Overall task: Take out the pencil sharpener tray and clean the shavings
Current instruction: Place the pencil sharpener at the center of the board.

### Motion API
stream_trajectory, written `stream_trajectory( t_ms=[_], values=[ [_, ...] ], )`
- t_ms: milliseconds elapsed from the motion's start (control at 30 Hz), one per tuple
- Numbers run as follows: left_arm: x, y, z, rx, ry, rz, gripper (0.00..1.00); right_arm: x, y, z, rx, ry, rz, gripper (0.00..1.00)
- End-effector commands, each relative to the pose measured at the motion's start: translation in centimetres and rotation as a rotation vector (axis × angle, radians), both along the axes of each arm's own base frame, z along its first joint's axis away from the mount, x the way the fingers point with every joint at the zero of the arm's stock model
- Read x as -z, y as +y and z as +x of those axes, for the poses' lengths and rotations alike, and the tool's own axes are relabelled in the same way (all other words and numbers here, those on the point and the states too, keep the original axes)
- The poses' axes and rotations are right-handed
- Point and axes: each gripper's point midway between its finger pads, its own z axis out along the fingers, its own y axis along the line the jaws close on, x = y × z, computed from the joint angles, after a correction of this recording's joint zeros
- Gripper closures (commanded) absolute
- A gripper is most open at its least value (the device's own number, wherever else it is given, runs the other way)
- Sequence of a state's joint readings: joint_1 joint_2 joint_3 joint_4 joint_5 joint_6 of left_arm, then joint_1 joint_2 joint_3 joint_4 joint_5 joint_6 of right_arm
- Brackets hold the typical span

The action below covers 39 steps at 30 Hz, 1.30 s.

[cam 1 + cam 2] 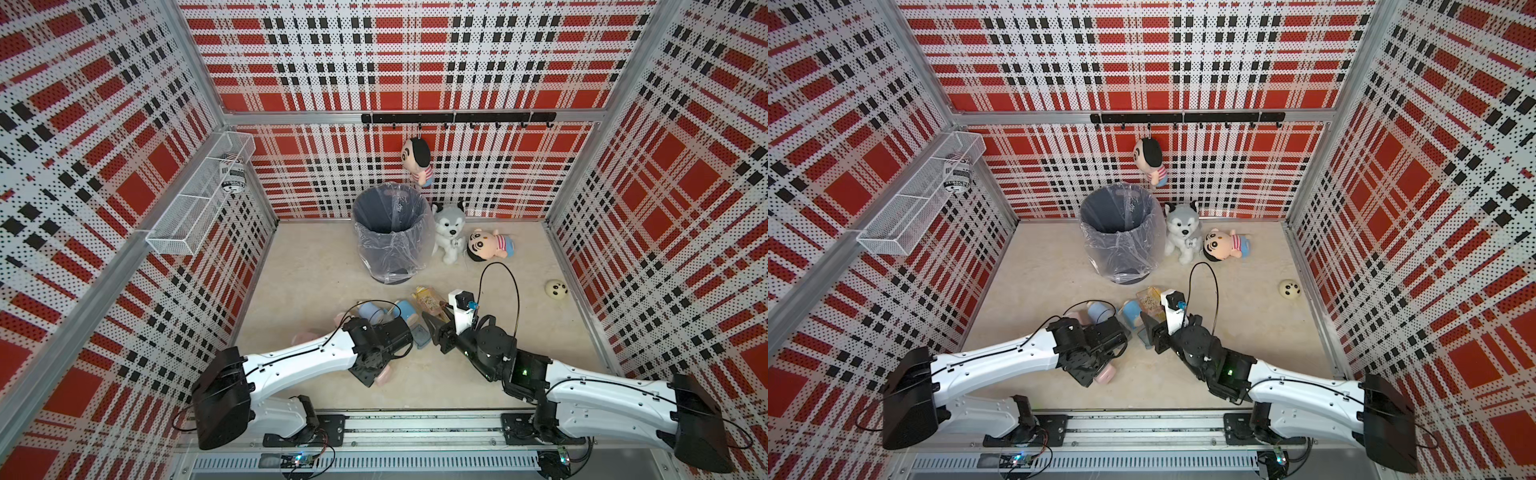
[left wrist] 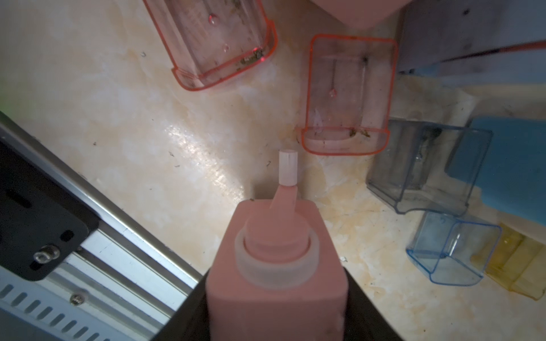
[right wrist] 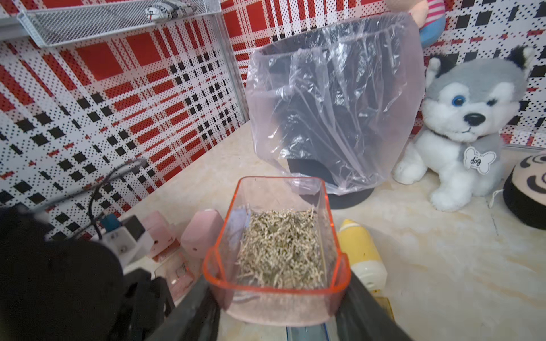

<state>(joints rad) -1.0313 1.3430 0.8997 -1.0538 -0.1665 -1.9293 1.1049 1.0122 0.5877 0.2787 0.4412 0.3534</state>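
Step in hand: carry-to-bin. The tray is already out of its sharpener and full, dump not yet done.

Right claw is clamped on the tray, one jaw on each long side, holding it level with the open top up. A thick layer of shavings fills the tray's floor. The tray hangs low over the surface, short of the bin and facing it. In the right wrist view it looks below the bin's rim and not over the mouth.

Left claw is closed on the pink sharpener, crank end pointing away from the wrist, held just above the surface near the front rail. I judge it is only holding the body steady, with no further part in the dump.

Empty trays lie loose on the surface: two pink trays, two blue trays and one yellow tray.

Next move, as I judge it:
- Raise the tray clear above the rim.
- Go forward until it is over the mouth.
- Only then roll the wrist to tip the shavings out.
- Keep the tray level until then, since the shavings are loose and light.
- The liner hangs slack down the bin's near side, so approach high to avoid snagging it.
- The husky plush sits just beside the bin, so stay clear of that side.
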Motion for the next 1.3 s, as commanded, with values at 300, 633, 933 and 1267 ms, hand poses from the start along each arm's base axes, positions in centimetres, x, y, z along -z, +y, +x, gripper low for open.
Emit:
stream_trajectory(
  t_ms=[300,633,933,1267],
  values=[
    [1.5,-0.3,1.1,-0.01,-0.026,0.061,0.53,-6.9,4.7,4.4,-0.069,0.018,-0.009,0.51],
    [0.7,-1.1,2.0,-0.007,-0.057,0.033,0.31,-10.4,7.1,9.7,-0.086,0.038,0.056,0.52],
    [-0.6,-1.9,2.2,0.004,-0.095,-0.006,0.09,-11.8,8.8,14.8,-0.094,0.199,0.287,0.51],
    [-2.5,-0.5,1.8,-0.014,-0.177,-0.055,0.02,-13.7,9.4,19.1,-0.015,0.474,0.638,0.49]
  ],
)
